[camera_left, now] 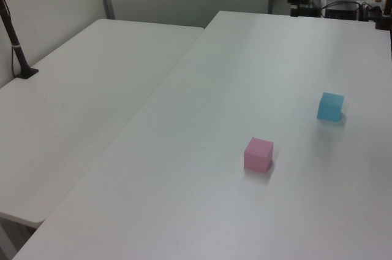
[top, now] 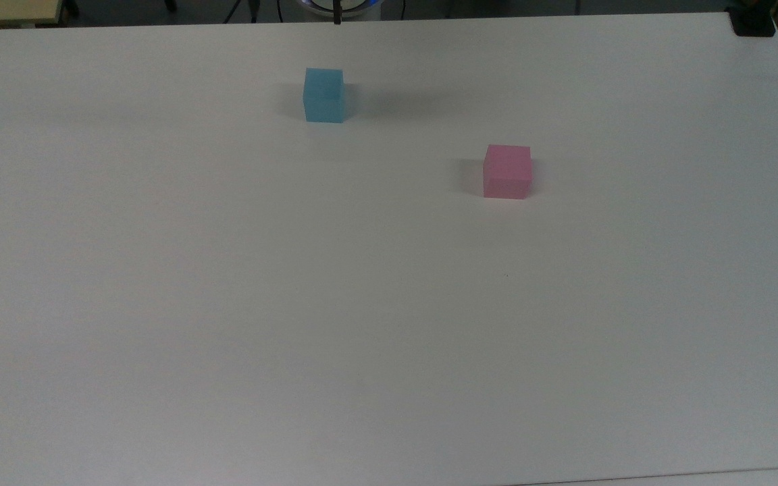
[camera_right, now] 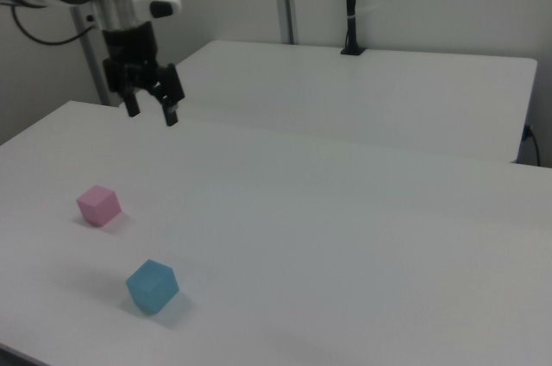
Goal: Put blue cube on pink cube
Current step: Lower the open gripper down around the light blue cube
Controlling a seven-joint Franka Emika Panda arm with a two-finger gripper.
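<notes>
The blue cube (top: 324,94) (camera_left: 330,107) (camera_right: 153,286) rests on the white table (top: 362,324), near the far edge in the top view. To its right and a little nearer in the top view, the pink cube (top: 507,171) (camera_left: 258,154) (camera_right: 98,205) sits apart from it. My gripper (camera_right: 152,113) hangs high above the table in the right view, up and behind both cubes. It is open with nothing between its fingers, which point down. Neither cube is touched.
A second white table (camera_left: 92,88) (camera_right: 362,90) adjoins this one. A black pole on a clamp (camera_left: 18,51) (camera_right: 349,3) stands on it. Another black clamp (top: 752,20) grips the top view's upper right table corner. Wide bare tabletop surrounds both cubes.
</notes>
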